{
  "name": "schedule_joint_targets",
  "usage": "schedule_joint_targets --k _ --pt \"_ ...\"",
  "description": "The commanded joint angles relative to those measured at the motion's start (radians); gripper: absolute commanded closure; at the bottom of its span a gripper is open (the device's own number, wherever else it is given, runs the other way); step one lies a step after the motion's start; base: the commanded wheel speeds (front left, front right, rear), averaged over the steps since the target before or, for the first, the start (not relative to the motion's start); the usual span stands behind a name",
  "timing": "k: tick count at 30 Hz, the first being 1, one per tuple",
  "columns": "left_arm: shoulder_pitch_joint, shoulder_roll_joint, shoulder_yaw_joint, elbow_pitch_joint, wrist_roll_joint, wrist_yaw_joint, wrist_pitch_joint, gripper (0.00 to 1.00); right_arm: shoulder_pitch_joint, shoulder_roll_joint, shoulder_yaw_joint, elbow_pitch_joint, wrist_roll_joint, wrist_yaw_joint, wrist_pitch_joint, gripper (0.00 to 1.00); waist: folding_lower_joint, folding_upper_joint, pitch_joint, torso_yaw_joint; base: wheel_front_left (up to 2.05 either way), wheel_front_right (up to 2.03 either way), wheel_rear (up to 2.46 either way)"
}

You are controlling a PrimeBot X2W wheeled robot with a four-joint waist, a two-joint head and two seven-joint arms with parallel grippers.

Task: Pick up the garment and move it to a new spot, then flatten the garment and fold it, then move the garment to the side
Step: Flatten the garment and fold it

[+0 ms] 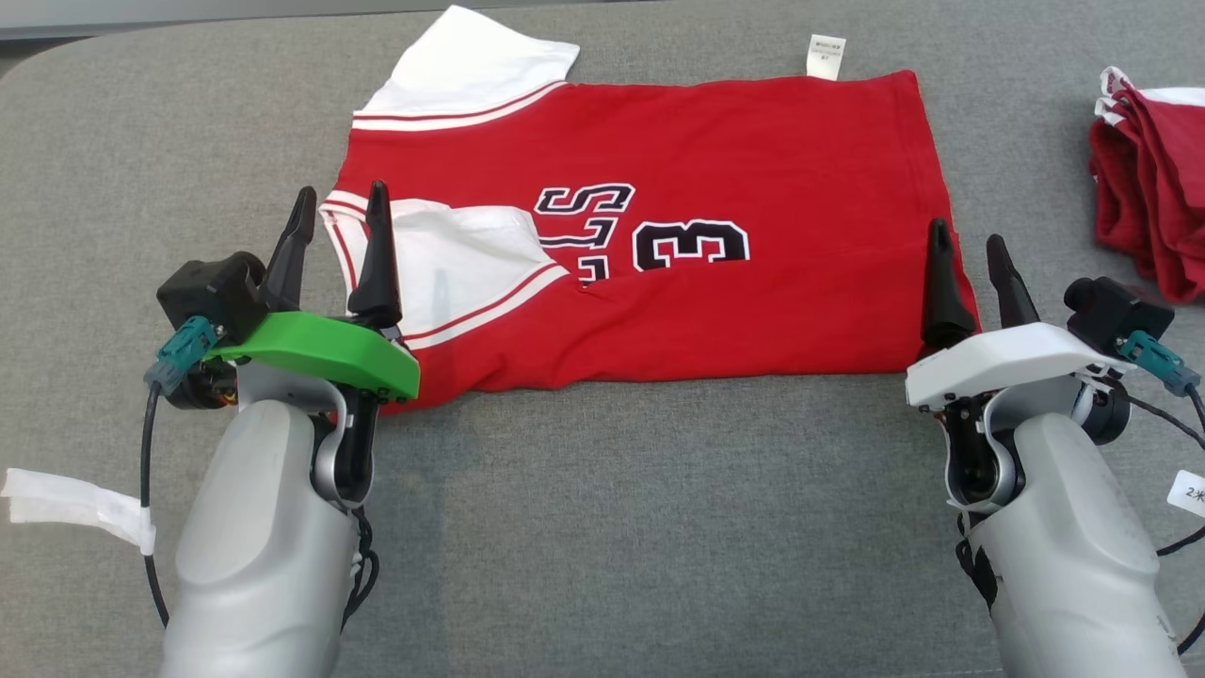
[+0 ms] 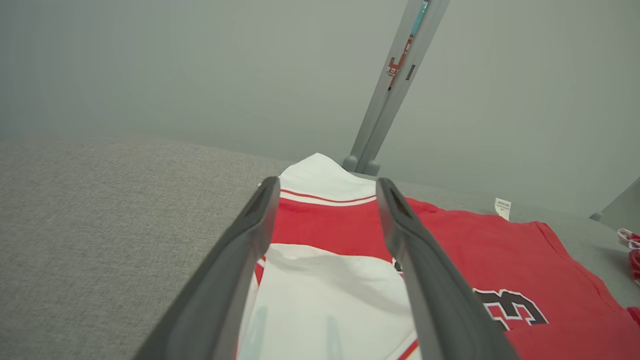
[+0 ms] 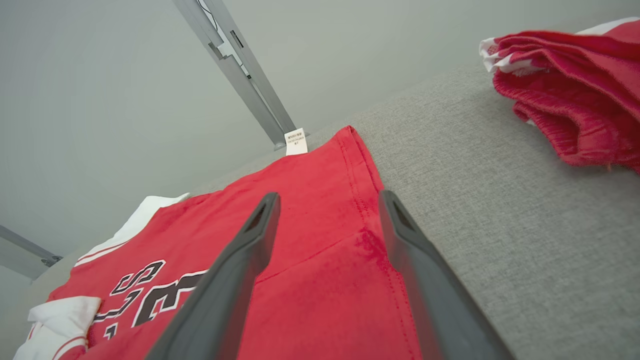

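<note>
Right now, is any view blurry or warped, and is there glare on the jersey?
Head view: sharp, evenly lit, no glare on the jersey. Left wrist view: left claw soft close up, frame post leans. Right wrist view: grey tabletop tilts, care label unreadable.

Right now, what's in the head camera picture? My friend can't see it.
A red jersey with white sleeves and a black number 3 lies folded on a grey table. The left pincer, open, is at its sleeve end and the right pincer, open, at its hem end; more red clothes sit far right.
</note>
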Motion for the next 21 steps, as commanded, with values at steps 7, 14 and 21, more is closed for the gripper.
schedule_joint_targets --k 7,14,21 --pt "0.067 0.018 -0.029 -0.013 0.026 -0.005 0.011 0.0 0.088 -0.003 -0.007 -0.075 -0.109 0.0 -0.002 0.0 0.0 0.0 -0.065 0.021 0.0 0.0 0.0" --pt "0.173 0.069 -0.051 -0.046 0.012 0.01 0.148 0.0 0.198 -0.003 -0.046 -0.168 -0.209 0.0 0.07 0.0 0.0 0.0 -0.11 0.044 0.0 0.0 0.0" --pt "0.289 0.075 -0.029 -0.097 -0.063 0.047 0.333 0.0 0.286 -0.003 -0.083 -0.28 -0.229 0.0 0.161 0.0 0.0 0.0 -0.112 0.049 0.0 0.0 0.0"
